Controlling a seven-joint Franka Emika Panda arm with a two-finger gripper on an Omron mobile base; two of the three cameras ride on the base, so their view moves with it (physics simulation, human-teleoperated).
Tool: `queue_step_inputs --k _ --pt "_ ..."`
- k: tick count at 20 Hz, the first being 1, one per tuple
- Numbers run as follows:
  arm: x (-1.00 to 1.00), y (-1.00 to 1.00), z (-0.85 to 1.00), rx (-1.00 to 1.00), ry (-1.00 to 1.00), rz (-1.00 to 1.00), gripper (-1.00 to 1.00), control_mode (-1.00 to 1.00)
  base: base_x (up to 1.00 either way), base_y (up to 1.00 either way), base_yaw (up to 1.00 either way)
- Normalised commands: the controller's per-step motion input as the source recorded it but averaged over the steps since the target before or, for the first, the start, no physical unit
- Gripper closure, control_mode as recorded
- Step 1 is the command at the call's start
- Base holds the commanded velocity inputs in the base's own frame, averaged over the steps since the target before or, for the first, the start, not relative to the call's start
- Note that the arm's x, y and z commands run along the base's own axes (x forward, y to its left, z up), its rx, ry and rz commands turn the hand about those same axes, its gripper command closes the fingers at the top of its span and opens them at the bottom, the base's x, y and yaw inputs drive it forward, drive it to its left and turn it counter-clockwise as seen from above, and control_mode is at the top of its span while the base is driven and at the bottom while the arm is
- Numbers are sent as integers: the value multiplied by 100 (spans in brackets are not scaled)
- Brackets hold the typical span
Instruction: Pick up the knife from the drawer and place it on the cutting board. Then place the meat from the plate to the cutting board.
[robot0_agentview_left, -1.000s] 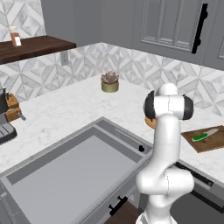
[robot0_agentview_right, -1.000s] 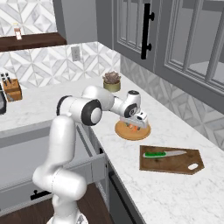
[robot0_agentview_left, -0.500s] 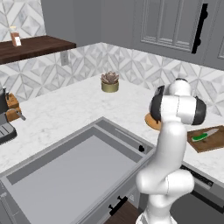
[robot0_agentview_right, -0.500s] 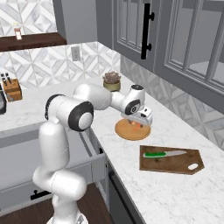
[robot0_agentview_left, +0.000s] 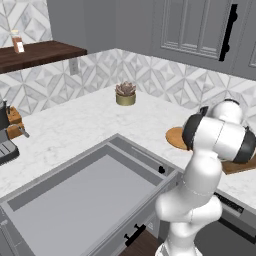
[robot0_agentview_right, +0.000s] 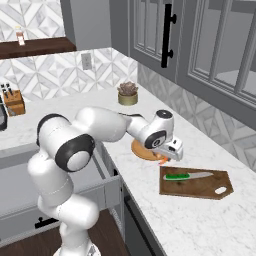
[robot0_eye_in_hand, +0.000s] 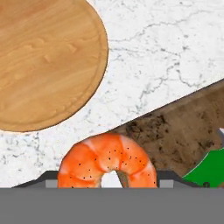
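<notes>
Drawer (robot0_agentview_left: 85, 200) hangs wide open in the left base view, plate (robot0_agentview_left: 176, 137) peeking out behind the arm. Right base view: gripper (robot0_agentview_right: 167, 156) clamps the orange meat (robot0_agentview_right: 163, 160) between plate (robot0_agentview_right: 142, 151) and cutting board (robot0_agentview_right: 196, 183), where the knife (robot0_agentview_right: 187, 175) lies. Hand view: meat (robot0_eye_in_hand: 107, 161) hangs over the board's corner (robot0_eye_in_hand: 183, 131), a marble strip separating it from the plate rim (robot0_eye_in_hand: 103, 48).

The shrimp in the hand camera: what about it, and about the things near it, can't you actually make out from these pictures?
- Shrimp, hand view: its lower part is cut off at the bottom edge, so the fingers' hold on it is hidden.
- Shrimp, right base view: a small orange speck under the gripper.
- Knife, hand view: handle cut by the right edge.
- Cutting board and plate, left base view: mostly hidden behind the arm.
</notes>
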Motion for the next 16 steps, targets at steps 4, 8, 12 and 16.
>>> queue_step_inputs --k 4,8,12,16 --pt "-72 -88 4 0 -2 -3 100 -100 0 0 0" --pt "-33 -100 0 5 0 -1 100 -100 0 0 0" --pt "7 -98 0 7 0 0 100 -100 0 0 0" --pt "14 -100 0 10 0 0 100 -100 0 0 0"
